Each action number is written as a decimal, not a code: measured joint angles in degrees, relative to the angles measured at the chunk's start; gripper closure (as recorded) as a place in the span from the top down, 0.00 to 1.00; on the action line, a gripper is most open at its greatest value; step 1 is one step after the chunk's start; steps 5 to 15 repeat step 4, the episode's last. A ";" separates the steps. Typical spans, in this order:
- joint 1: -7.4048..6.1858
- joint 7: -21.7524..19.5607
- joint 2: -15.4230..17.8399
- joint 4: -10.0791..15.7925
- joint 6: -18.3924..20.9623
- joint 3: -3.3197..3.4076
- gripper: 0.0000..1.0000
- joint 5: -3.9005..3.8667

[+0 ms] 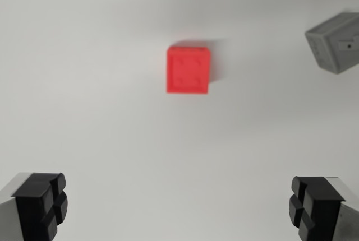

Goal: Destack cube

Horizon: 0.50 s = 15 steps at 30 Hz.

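Note:
A red cube (188, 70) with four dimples on its top face sits on the white surface, seen from above near the middle of the wrist view. Whether another cube lies under it cannot be told from this angle. A grey cube (335, 42) lies tilted at the wrist view's right edge, partly cut off. My gripper (178, 207) hangs well above the surface, open wide, with black fingertips (45, 202) in the two lower corners and nothing between them. The red cube lies ahead of the fingers, apart from them.
The white tabletop (112, 140) fills the view around the cubes. A soft shadow falls beside the red cube on its right and upper sides.

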<state>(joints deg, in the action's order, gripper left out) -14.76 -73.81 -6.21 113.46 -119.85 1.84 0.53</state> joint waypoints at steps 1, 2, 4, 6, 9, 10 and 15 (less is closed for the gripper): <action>0.00 0.00 0.00 0.00 0.00 0.00 1.00 0.00; 0.00 0.00 0.00 0.00 0.00 0.00 1.00 0.00; 0.00 0.00 0.00 0.00 0.00 0.00 1.00 0.00; 0.00 0.00 0.00 0.00 0.00 0.00 1.00 0.00; 0.00 0.00 0.00 0.00 0.00 0.00 1.00 0.00; 0.00 0.00 0.00 0.00 0.00 0.00 1.00 0.00; 0.00 0.00 0.00 0.00 0.00 0.00 1.00 0.00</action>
